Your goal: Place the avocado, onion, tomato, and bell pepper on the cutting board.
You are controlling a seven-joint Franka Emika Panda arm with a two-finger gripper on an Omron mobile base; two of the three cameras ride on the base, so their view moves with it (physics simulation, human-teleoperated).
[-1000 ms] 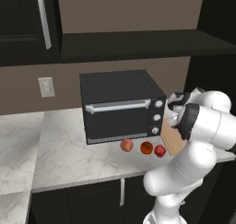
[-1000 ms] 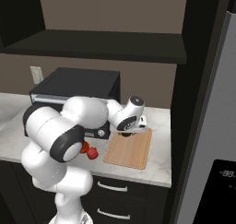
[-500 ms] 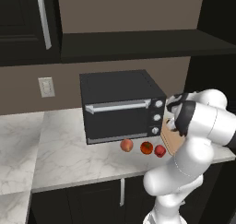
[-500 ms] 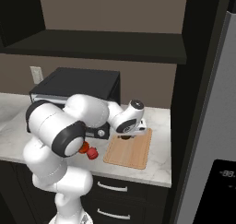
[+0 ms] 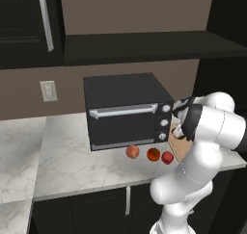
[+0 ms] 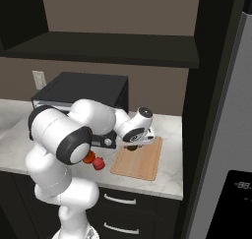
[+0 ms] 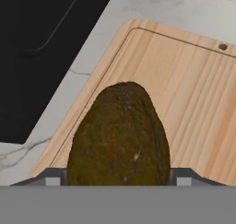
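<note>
Olive-brown and dull-skinned, the egg-shaped avocado [image 7: 120, 135] sits between my claw [image 7: 119, 176] tips, over the light tan wooden cutting board [image 7: 184, 89], near the board's edge that faces the black toaster oven [image 5: 126, 110]. I hold it low above the wood so that it can settle without rolling. Whether my claw is clamped on the fruit or already parting from it I cannot tell; the tips flank it closely. Three more pieces wait on the marble bench [image 5: 72, 161] along the oven's front: a pale peach onion [image 5: 132, 151], an orange-red ball with a dark top [image 5: 153, 154], and a crimson ball [image 5: 167, 157]. My own arm reaches over the board's far left part.
</note>
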